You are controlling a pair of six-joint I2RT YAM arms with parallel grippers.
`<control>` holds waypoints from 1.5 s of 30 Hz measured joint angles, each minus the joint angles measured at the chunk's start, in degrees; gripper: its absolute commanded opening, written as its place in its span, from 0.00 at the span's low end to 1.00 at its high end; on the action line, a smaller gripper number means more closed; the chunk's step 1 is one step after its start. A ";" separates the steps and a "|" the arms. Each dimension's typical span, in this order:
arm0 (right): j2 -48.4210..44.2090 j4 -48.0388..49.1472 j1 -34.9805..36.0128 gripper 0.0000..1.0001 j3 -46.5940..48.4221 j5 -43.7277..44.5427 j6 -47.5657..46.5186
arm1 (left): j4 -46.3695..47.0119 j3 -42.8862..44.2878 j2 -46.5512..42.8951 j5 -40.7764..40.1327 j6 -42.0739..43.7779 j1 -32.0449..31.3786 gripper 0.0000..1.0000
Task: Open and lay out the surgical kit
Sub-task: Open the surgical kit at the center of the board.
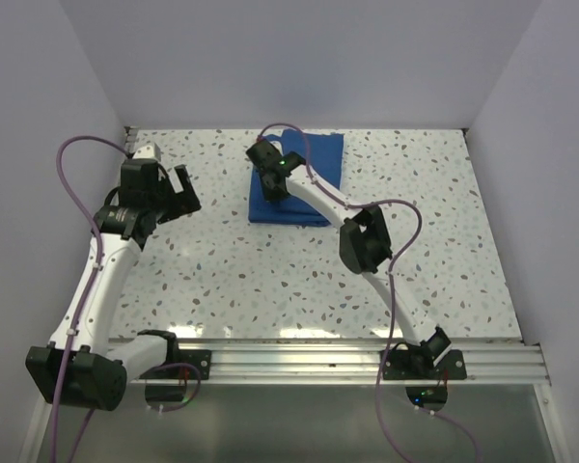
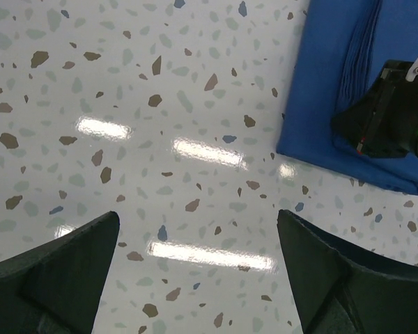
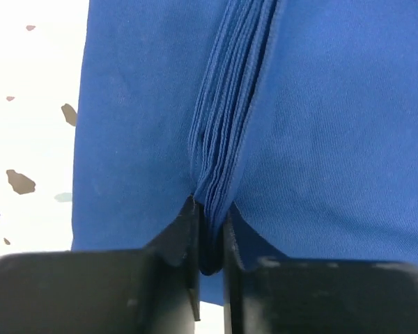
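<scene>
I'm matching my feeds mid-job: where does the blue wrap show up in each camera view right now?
Top external: the blue wrap lies folded at the far centre of the table, partly under the right gripper.
Left wrist: upper right corner.
Right wrist: fills most of the picture.
Shared landmark: the right gripper pinching the wrap's pleated fold, black at the right edge of the left wrist view, bottom centre in its own view.

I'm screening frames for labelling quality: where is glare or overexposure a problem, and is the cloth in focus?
Left wrist: elongated light reflections streak the glossy table. Right wrist: the table at left is washed out near white; folds of the blue wrap are sharp. Top external: a glare band along the table's near edge.
</scene>
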 measured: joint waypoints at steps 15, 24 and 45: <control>-25.40 1.01 -8.37 0.00 -17.00 4.33 0.96 | 0.94 13.79 13.99 -3.41 0.87 -3.87 1.00; -48.98 2.10 -23.06 0.98 -46.40 15.19 2.47 | 4.85 27.52 37.24 -7.74 1.53 -21.35 1.00; -67.91 -5.22 -28.02 0.98 -65.66 17.86 9.57 | 5.73 56.96 71.25 1.01 1.33 -33.57 0.67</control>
